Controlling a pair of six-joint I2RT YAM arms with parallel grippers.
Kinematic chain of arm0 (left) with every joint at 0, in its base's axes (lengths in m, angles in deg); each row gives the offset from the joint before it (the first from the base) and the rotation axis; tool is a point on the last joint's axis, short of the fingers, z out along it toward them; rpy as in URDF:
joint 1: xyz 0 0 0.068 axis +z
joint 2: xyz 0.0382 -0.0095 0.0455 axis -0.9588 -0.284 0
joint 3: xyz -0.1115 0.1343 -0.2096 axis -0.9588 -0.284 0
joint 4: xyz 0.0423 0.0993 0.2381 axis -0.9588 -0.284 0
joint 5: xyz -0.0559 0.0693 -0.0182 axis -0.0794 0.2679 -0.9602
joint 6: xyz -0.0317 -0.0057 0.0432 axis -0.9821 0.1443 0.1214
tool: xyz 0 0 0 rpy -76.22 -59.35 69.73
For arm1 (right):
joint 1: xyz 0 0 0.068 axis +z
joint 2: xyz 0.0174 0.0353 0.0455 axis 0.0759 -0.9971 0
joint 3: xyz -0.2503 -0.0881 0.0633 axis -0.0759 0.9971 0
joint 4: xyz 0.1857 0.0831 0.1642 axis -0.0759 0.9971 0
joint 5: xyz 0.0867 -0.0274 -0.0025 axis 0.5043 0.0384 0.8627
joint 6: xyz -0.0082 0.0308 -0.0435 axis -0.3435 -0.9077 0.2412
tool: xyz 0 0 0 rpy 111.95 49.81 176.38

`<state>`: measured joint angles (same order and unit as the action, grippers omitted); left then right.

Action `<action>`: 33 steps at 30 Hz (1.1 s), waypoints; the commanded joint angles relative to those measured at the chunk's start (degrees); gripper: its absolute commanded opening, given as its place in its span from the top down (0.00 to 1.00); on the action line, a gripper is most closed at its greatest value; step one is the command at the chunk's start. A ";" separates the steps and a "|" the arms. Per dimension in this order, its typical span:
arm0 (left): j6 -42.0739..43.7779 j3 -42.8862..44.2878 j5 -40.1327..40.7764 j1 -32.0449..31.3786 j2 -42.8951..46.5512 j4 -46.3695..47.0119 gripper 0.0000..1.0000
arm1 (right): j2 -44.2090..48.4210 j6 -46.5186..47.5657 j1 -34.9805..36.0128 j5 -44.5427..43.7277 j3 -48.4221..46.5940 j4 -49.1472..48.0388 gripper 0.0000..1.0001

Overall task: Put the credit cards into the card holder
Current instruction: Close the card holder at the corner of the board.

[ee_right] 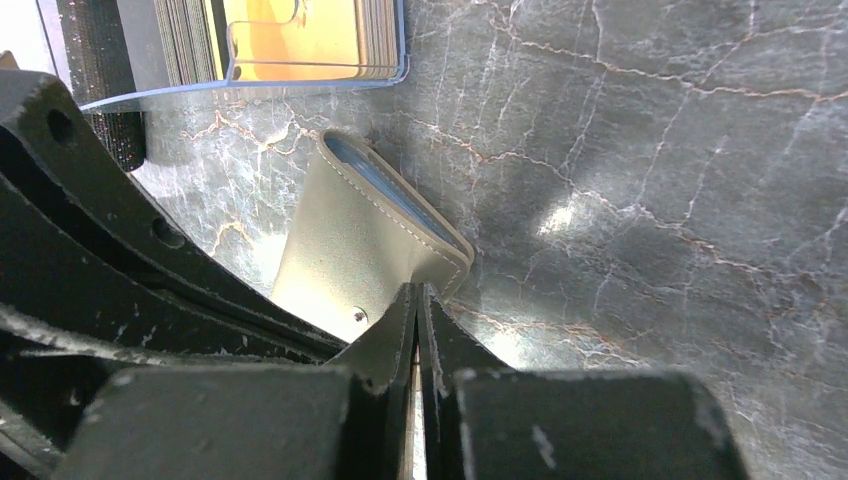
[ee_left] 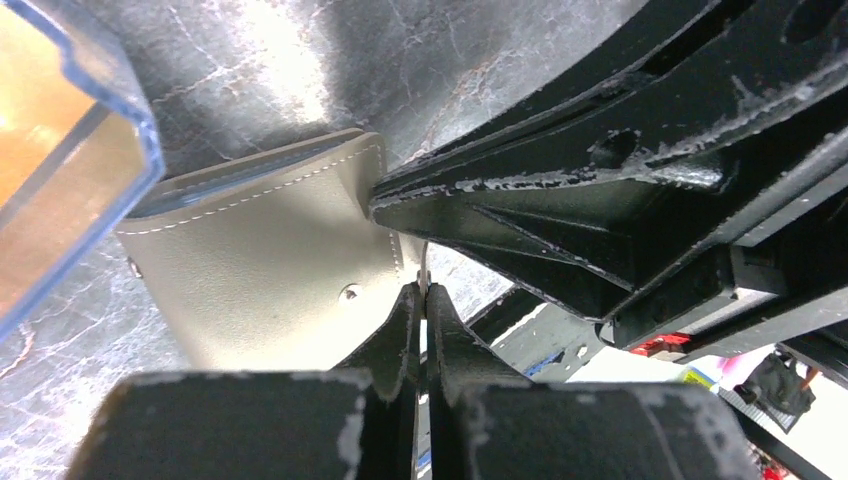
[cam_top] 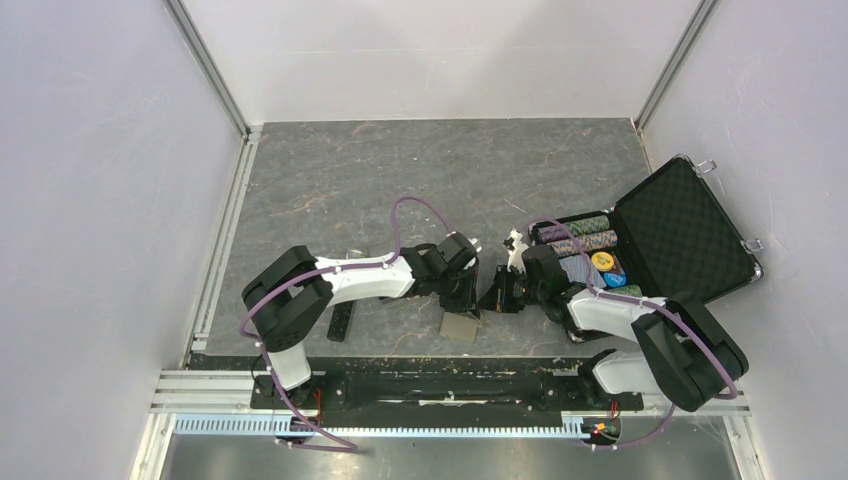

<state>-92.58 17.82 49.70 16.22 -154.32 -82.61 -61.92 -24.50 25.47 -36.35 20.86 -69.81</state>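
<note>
The grey-tan card holder (cam_top: 461, 328) lies near the table's front edge, between the two arms. In the left wrist view the card holder (ee_left: 250, 270) fills the middle, and my left gripper (ee_left: 424, 288) is shut on a thin edge at its right side. My right gripper (ee_right: 417, 290) is shut on the near corner of the card holder (ee_right: 345, 250), whose pale blue inside shows. From above, the left gripper (cam_top: 468, 300) and right gripper (cam_top: 497, 298) meet just above the holder. An orange-gold face shows inside a clear case (ee_right: 290, 35); I cannot tell whether it is one of the credit cards.
An open black chip case (cam_top: 680, 225) with striped chips (cam_top: 585, 235) stands at the right, behind my right arm. A long black bar (cam_top: 341, 320) lies by my left arm's base. The clear case (cam_top: 352, 256) sits under the left forearm.
</note>
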 commanded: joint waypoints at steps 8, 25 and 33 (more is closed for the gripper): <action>0.98 2.90 9.07 -0.29 3.85 -8.44 0.98 | 0.90 1.36 0.06 -1.05 0.33 1.53 1.00; 2.96 5.32 11.43 -0.55 0.99 -14.43 0.98 | 2.22 2.42 0.05 -1.25 -0.27 3.40 1.00; 4.02 6.65 12.47 -1.15 -0.24 -16.19 0.98 | 6.04 3.75 0.07 0.58 -1.73 3.00 1.00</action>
<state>-91.64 22.04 59.91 15.66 -153.57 -97.21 -58.40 -22.49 25.47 -36.76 20.92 -65.31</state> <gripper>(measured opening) 0.036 0.004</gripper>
